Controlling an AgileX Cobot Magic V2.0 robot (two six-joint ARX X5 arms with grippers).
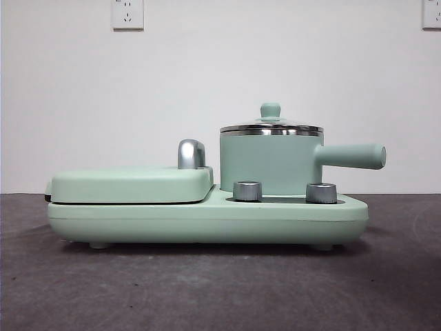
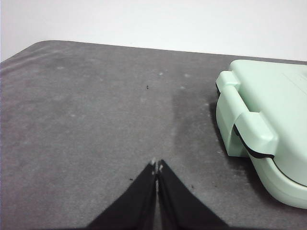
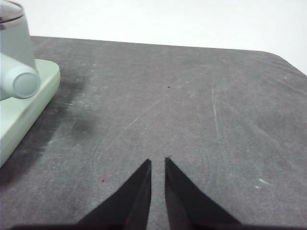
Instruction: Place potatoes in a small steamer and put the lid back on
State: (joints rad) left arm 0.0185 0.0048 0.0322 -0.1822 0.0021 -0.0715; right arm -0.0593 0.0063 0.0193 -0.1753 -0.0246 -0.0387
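Observation:
The small steamer stands on the right half of a mint-green cooker base, its thick handle pointing right. The glass lid with its green knob sits on the steamer. No potato shows in any view. No arm shows in the front view. My left gripper is shut and empty over bare table, beside the griddle end of the cooker. My right gripper is empty, its jaws almost together with a thin slit, over bare table beside the steamer's handle end.
A flat green griddle cover with a chrome handle lies closed on the base's left half. Two steel dials sit on the front of the base. The dark grey table runs to a white wall.

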